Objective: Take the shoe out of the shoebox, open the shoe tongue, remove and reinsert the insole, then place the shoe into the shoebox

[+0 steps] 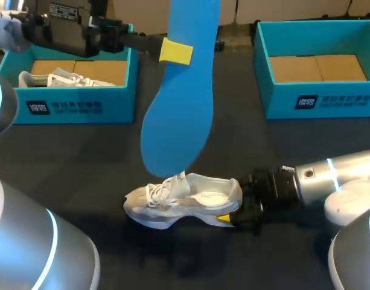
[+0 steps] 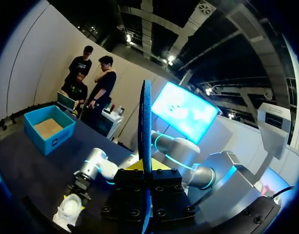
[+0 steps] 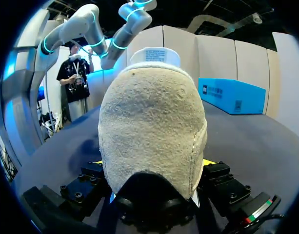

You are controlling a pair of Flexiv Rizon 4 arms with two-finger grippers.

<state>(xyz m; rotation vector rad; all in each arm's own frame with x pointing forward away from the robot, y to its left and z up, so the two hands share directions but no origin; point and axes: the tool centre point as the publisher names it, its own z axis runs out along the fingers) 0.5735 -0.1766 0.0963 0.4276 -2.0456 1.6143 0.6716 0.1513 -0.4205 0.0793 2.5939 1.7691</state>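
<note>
This looks like a robotics lab's test station. A left arm (image 1: 34, 241) and a right arm (image 1: 338, 172), silver with glowing cyan rings, reach over a dark-covered desk (image 1: 293, 151). It carries a teal left shoebox (image 1: 76, 106) and a matching right shoebox (image 1: 317, 99).

Beige heel of the shoe (image 3: 151, 131) gripped between the fingers (image 3: 209, 162), yellow tips barely showing at both sides, dark worktop (image 3: 256, 144) under it, teal shoebox (image 3: 232, 95) well ahead, off to one side of the fingers
</note>
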